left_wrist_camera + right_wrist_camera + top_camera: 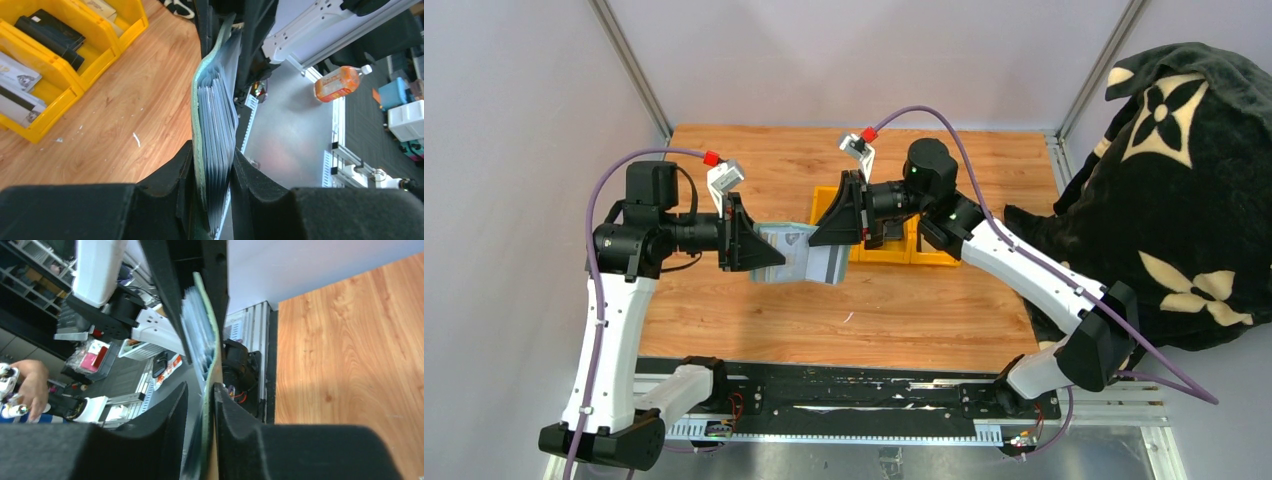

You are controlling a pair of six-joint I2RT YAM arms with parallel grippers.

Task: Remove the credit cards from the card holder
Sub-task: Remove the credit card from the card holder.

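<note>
Top view: left gripper (759,245) and right gripper (834,228) faced each other over the wooden table (874,310). The card holder (799,255) hung in the air between them, fanned open, just left of the yellow bin (886,255). The left one had its left end and the right one was at its right end.

Left wrist: left gripper (212,160) was clamped on the card holder (212,115), both fingers pressed on the pale green cover and the blue-grey pockets. The yellow bin (97,62) sat on the table, with small items (50,32) in its compartments: black ones in one, white-grey in the next. Couldn't tell whether any card was left in the pockets.

Right wrist: right gripper (201,400) straddled the edge of the card holder (200,330). One finger (235,410) lay against the green cover, and a thin gap showed at the other. Couldn't tell if it was actually gripping.
</note>
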